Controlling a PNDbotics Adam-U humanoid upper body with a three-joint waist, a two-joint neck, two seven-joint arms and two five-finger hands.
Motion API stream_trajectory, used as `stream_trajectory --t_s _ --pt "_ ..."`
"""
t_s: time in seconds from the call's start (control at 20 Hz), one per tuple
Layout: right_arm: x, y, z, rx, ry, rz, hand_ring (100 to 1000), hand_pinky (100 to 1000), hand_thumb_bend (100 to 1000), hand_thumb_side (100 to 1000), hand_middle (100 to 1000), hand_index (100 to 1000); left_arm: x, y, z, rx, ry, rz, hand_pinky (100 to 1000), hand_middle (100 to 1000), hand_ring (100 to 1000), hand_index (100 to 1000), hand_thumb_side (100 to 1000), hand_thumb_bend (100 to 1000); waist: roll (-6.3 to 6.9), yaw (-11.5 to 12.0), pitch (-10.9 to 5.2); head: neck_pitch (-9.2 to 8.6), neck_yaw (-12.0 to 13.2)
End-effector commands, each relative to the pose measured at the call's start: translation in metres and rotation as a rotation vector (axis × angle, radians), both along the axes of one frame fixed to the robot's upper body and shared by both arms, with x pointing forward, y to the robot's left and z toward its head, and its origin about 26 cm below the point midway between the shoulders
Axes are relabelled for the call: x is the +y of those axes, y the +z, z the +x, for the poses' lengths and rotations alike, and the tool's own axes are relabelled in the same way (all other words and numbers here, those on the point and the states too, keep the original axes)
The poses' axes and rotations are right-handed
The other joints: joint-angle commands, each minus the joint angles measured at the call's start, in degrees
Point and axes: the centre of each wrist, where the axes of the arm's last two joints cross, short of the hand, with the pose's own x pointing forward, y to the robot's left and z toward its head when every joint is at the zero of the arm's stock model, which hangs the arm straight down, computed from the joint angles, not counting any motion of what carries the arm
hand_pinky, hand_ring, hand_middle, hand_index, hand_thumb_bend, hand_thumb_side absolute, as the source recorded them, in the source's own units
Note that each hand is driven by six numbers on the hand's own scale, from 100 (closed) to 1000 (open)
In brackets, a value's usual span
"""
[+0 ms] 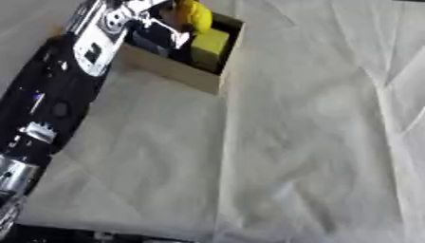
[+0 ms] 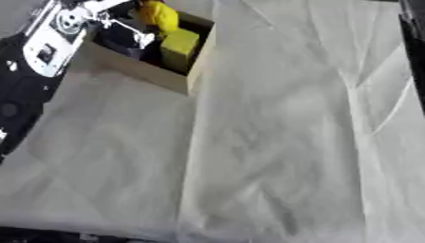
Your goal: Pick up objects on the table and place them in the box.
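Observation:
An open cardboard box (image 1: 176,71) stands at the table's far left. Inside it, against the right wall, stands a yellow block (image 1: 209,45). My left arm comes up the left side, and my left hand (image 1: 149,21) hovers over the box's opening. A yellow rounded object (image 1: 193,15) with an orange patch sits at the hand's fingers, above the box's far edge, and the fingers are open beside it. Dark shapes fill the box's left part under the hand; I cannot make them out. My right hand shows in neither view.
A creased white cloth (image 1: 307,133) covers the table, and no loose objects show on it. The table's near edge (image 1: 116,228) runs along the bottom left. A dark strip (image 2: 412,47) runs down the upper right edge of the right eye view.

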Motion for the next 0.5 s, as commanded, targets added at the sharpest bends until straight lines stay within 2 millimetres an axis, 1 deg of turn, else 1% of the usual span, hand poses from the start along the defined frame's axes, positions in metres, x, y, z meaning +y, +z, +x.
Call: stream_trajectory --t_s 0.05,0.1,0.2,0.25,0.3,0.35,0.4,0.45,0.5 --pt "-0.003 0.009 -0.003 -0.022 0.002 0.002 804 818 100 662 698 862 0.003 0.008 0.002 -0.024 0.016 0.022 849 817 866 952 208 257 0.69 -0.14 -0.48 0.21 -0.13" --pt "-0.003 0.008 -0.003 -0.018 0.001 0.002 804 818 100 664 698 862 0.003 0.009 0.001 -0.034 0.018 0.032 861 833 882 960 268 321 0.70 -0.12 -0.52 0.21 -0.21" --pt "-0.004 0.006 -0.002 -0.008 -0.002 0.002 804 817 100 667 697 862 0.003 0.013 0.000 -0.053 0.011 0.056 870 842 890 961 289 357 0.75 -0.05 -0.59 0.21 -0.38" --pt "-0.005 0.005 -0.001 -0.003 -0.004 0.003 803 818 100 669 696 862 0.003 0.015 -0.002 -0.056 0.003 0.066 877 848 896 964 343 406 0.81 -0.01 -0.63 0.21 -0.46" --pt "-0.005 0.004 0.000 0.001 -0.005 0.004 803 818 100 670 696 862 0.004 0.017 -0.003 -0.057 -0.003 0.073 878 849 897 964 358 423 0.85 0.04 -0.67 0.21 -0.51" --pt "-0.005 0.003 0.000 0.005 -0.006 0.005 803 818 100 670 696 862 0.004 0.019 -0.004 -0.059 -0.009 0.074 878 849 897 963 376 428 0.90 0.09 -0.74 0.21 -0.57" --pt "-0.005 0.002 0.000 0.007 -0.006 0.006 803 818 100 666 696 862 0.004 0.022 -0.005 -0.060 -0.014 0.073 878 849 897 963 461 374 0.93 0.11 -0.81 0.21 -0.62" --pt "-0.006 0.001 0.001 0.010 -0.007 0.005 803 818 100 670 696 862 0.005 0.025 -0.006 -0.063 -0.021 0.066 877 846 895 961 389 413 0.97 0.16 -0.92 0.21 -0.72" --pt "-0.006 0.000 0.001 0.013 -0.008 0.003 803 818 100 670 696 862 0.006 0.029 -0.007 -0.066 -0.029 0.054 874 844 893 959 392 403 1.00 0.21 -1.02 0.21 -0.81"
